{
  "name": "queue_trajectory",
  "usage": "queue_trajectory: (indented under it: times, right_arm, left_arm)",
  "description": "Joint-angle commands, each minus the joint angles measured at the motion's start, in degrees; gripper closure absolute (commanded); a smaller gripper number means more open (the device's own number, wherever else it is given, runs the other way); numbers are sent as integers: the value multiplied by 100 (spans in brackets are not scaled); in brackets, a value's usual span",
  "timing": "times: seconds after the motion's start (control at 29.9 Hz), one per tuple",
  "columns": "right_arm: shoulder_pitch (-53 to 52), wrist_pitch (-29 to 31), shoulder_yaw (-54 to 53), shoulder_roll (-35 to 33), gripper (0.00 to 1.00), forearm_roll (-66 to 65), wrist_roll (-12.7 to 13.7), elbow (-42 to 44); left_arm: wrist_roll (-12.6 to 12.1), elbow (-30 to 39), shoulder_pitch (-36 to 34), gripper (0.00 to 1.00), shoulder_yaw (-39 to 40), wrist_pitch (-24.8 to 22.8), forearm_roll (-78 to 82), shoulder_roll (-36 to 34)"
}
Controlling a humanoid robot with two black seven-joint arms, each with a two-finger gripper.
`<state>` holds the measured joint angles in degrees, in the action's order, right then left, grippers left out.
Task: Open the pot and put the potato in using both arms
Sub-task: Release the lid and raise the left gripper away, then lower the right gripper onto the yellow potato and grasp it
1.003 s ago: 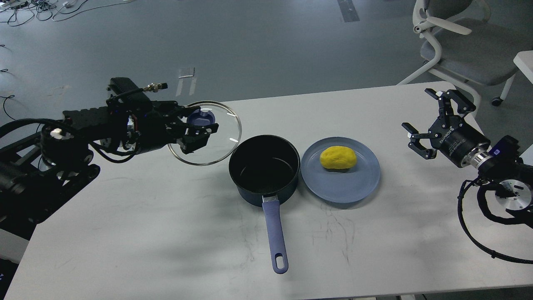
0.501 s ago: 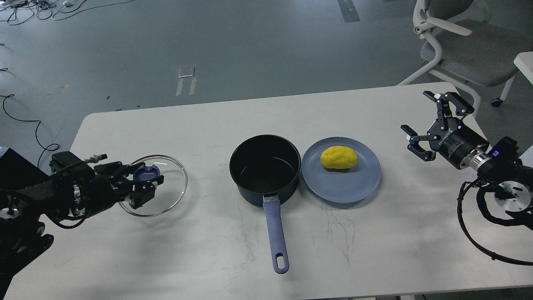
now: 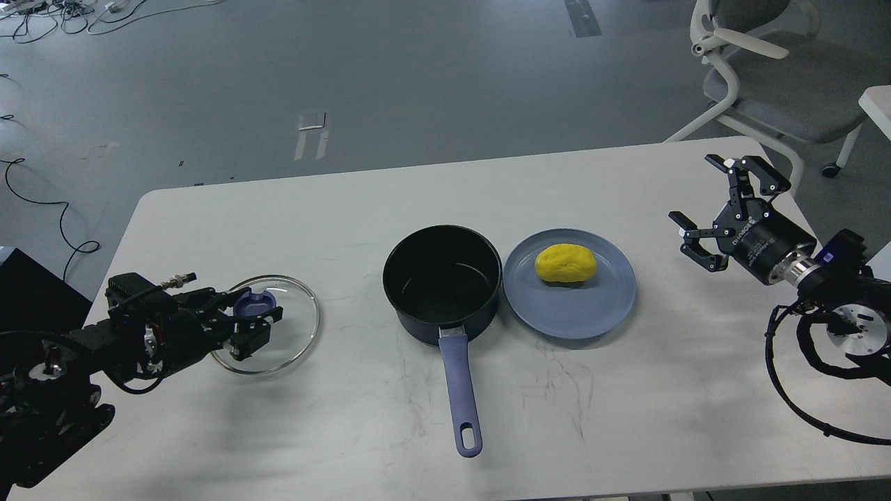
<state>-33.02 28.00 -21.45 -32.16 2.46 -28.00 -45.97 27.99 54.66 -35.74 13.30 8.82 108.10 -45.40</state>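
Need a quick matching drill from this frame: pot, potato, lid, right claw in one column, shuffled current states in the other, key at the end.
Things:
1. pot
2. potato
3. lid
4. right claw

States:
A. lying on the blue-grey plate
B. fingers spread, holding nothing, above the table's right end
C. uncovered, inside bare, long handle pointing toward the camera
D. low over the table's left side, its blue knob between the left claw's fingers

Pairs: 1-C, 2-A, 3-D, 4-B
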Motion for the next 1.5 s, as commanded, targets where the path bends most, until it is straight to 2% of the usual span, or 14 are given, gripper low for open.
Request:
queue_trajectory:
  times: [0.0,0.17,0.3,0.33,0.53,0.7,0.77,0.8,0.94,0.97,1.07,1.27,1.44,1.47]
  right_arm:
    - [6,0,0,-1,0,0,0,0]
    - [6,0,0,-9,0,0,0,0]
    - [6,0,0,-44,0,0,0,0]
    - [6,0,0,-45,0,0,0,0]
    - [6,0,0,-53,0,0,0,0]
    - [-64,0,0,-80,0,-149,0,-8]
    - [-134,0,0,-202,0,-403,0,-35]
    - [-134,0,0,-203,0,-405,0,-35]
    - [-731,0,158,-449,0,-1106,0,-79]
    - [-1019,0,376,-527,0,-1412,0,-79]
    - [-1870,0,1121,-694,0,-2001,0,-79]
    - [-4181,0,3492,-590,0,-3153,0,-79]
    - [-5599,-223,5664,498,0,-4488,0,-17]
    - [-5601,-225,5669,500,0,-4491,0,-17]
  left_arm:
    - [1,-61,5,54,6,5,-96,93]
    - [1,-237,23,36,-3,5,-149,216]
    - [1,-298,23,7,-3,41,-201,269]
    - [1,-298,23,4,-3,41,-237,260]
    - [1,-211,-21,2,-12,6,-931,172]
    - [1,456,-310,2,15,-161,-2019,-345]
    - [1,772,-739,2,50,-625,-3035,-583]
    - [1,774,-742,2,50,-627,-3041,-584]
    - [1,827,-1672,2,94,-2084,-5682,-768]
    - [1,800,-1891,2,94,-2495,-6469,-794]
    - [1,800,-2121,2,103,-3068,-7711,-821]
    - [1,827,-2262,2,541,-3264,-8639,-795]
    - [-241,818,-2253,2,894,-3273,-8999,-759]
    - [-241,818,-2253,2,894,-3273,-9000,-760]
